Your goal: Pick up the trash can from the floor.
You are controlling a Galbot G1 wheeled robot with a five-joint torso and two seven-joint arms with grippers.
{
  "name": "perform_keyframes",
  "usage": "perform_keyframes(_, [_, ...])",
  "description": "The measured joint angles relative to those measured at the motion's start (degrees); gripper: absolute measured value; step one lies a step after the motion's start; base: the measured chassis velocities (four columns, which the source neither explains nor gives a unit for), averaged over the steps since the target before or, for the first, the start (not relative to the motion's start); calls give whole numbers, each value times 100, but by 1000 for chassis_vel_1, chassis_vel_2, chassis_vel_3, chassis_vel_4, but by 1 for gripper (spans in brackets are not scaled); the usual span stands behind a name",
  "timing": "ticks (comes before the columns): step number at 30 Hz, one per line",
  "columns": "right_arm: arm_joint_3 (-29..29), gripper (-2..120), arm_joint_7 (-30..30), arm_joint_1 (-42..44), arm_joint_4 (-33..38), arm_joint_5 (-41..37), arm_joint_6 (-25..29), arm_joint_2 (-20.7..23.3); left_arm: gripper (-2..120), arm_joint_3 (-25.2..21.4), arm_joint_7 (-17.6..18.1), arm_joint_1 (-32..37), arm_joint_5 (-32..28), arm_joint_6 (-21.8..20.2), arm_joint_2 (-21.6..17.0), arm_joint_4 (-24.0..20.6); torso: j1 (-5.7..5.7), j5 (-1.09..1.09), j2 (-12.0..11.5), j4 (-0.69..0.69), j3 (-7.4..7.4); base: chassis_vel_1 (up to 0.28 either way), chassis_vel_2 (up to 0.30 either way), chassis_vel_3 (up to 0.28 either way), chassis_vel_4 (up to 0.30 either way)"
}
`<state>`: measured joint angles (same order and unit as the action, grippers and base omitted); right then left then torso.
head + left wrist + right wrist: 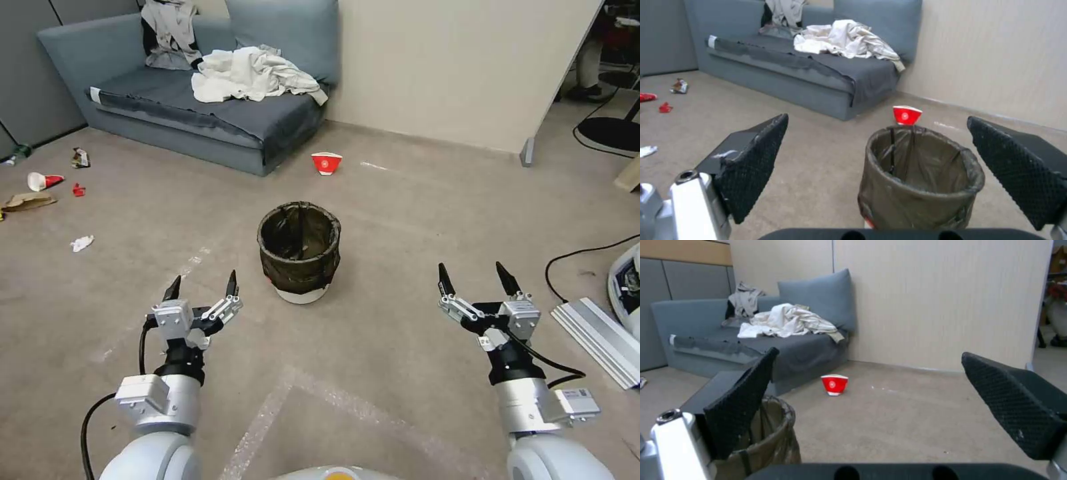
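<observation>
The left gripper [202, 285] hangs low over the floor [373, 347] with its jaws spread wide and nothing between them; the right gripper [477, 280] hangs level with it on the other side, its jaws equally spread and equally empty. Ahead of both, and between them, stands the trash can [299, 252]; it sits forward of the left jaws and off toward their inner side, near but not touching, and forward of the right jaws and farther off toward their inner side, well apart; the left arm looks the nearer. In the left wrist view the trash can [918, 180] shows just beyond the open fingertips, within the span of the gap though toward one finger; in the right wrist view it is partly hidden behind one finger.

The can stands upright on its white base; its long axis runs vertical, its round mouth opening straight up, the dark bag folded over the rim. Being round, it offers no preferred side; a grasp, as I judge it, would turn on reaching forward and inward to the rim or wall. A red-and-white cup [327, 163] lies beyond the can, well apart.
</observation>
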<state>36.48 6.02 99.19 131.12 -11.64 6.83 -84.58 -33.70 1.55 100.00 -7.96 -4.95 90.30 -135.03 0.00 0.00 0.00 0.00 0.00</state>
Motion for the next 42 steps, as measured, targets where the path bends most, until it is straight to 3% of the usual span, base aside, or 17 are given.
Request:
perform_keyframes(31, [-1,100,145,-133,-163,16,110,26,100,9,10,-182,-56,-52,-30,213,1,0,0,0,1,-157,155,153,-153])
perform_keyframes(35, [-13,100,197,-137,-186,16,161,35,100,65,227,-323,-208,-322,-148,280,1,0,0,0,0,-7,10,7,-19])
perform_keyframes(42, [-35,100,245,-140,-183,15,156,48,100,145,790,-970,-1216,-1566,-727,593,1,-1,0,-2,0,0,0,0,0])
